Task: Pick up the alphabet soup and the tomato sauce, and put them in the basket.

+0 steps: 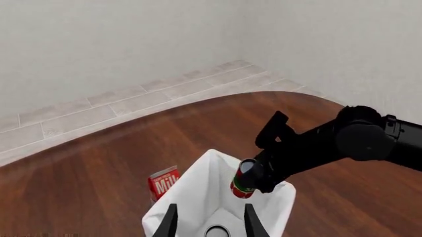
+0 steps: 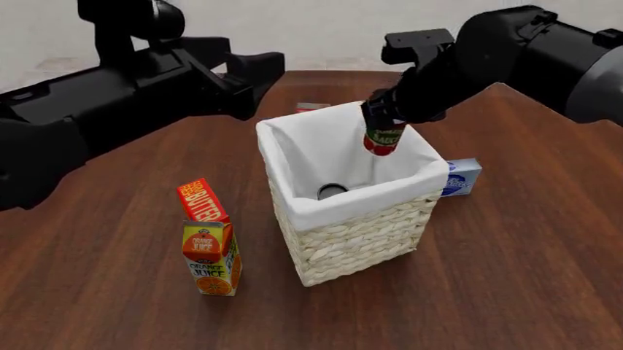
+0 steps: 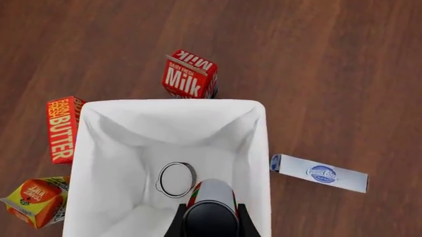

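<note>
My right gripper [image 2: 387, 117] is shut on the tomato sauce [image 2: 384, 138], a small red-labelled can with a touch of green. It hangs upright over the right side of the basket's [image 2: 355, 240] opening, at rim height. The right wrist view shows the sauce's dark top [image 3: 211, 217] between the fingers. Inside the basket, on its white-lined floor, lies the alphabet soup [image 2: 332, 191], with only its pale round top [image 3: 177, 179] showing. My left gripper [image 2: 255, 73] hovers open and holds nothing, above and behind the basket's left rim [image 1: 197, 192].
A red milk carton [image 3: 189, 74] stands just behind the basket. A butter box [image 2: 203, 200] and an orange juice carton [image 2: 211, 255] stand to its left. A blue-and-white box [image 2: 459, 177] lies close to its right side.
</note>
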Controlling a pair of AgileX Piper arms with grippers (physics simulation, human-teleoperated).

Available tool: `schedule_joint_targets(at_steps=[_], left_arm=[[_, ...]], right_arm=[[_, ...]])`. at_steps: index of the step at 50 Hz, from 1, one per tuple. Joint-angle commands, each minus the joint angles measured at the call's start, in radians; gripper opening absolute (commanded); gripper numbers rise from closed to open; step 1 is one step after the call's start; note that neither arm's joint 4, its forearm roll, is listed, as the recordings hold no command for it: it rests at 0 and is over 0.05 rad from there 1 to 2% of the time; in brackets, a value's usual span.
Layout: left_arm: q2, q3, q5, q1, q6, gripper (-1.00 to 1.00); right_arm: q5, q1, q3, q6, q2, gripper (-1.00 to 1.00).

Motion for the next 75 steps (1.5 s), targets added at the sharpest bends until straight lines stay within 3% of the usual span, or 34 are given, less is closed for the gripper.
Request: schedule_joint_targets(at_steps=[1, 48, 49, 75], left_arm=[[-0.002, 0.008, -0.006, 0.004, -0.004, 1.00], [-0.007, 0.020, -0.014, 0.012, -0.009, 1.00], [-0.007, 0.021, -0.014, 0.012, -0.010, 1.00], [-0.010, 0.021, -0.015, 0.010, -0.010, 1.00]], right_arm=[[-0.028, 0.000, 0.081, 0.019, -0.031, -1.00], [-0.065, -0.005, 0.123, 0.014, -0.005, -1.00], [-0.065, -0.004, 0.124, 0.014, -0.006, 1.00], [-0.046, 0.004, 0.099, 0.016, -0.024, 1.00]])
